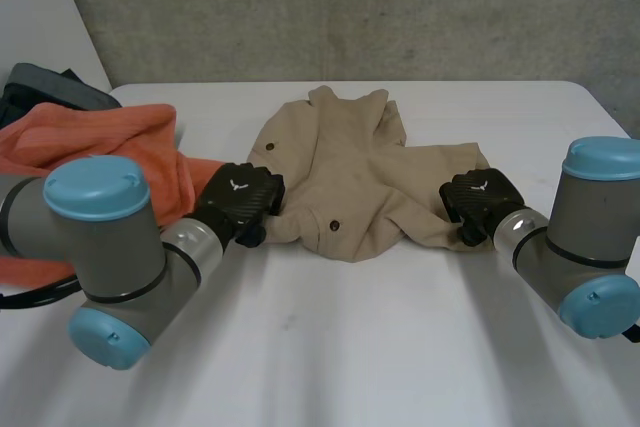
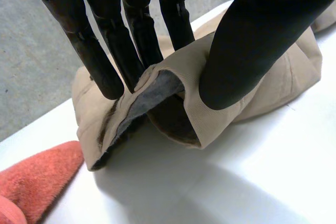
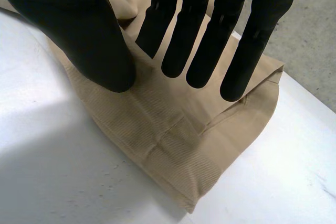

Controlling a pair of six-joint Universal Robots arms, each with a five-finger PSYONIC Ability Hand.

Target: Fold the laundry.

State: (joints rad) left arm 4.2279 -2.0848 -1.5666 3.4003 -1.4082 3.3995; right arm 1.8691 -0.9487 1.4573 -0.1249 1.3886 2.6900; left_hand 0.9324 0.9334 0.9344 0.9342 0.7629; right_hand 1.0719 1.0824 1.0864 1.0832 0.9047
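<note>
A crumpled beige garment point(image 1: 350, 167) with dark buttons lies mid-table. My left hand point(image 1: 238, 197) is at its left edge. In the left wrist view the fingers point(image 2: 100, 51) and thumb point(image 2: 247, 40) pinch a raised hem of the garment point(image 2: 283, 77), whose grey lining shows. My right hand point(image 1: 478, 197) sits on the garment's right end. In the right wrist view the hand point(image 3: 79, 24) has its thumb pressed into the cloth point(image 3: 173, 135) and its straight fingers point(image 3: 210, 51) close over a fold beside it.
An orange towel point(image 1: 100, 142) lies heaped at the table's left, close behind my left hand, and its corner point(image 2: 37, 182) shows beside the hem. A dark bag point(image 1: 40, 87) sits behind it. The white table point(image 1: 350, 347) stretches bare toward the front.
</note>
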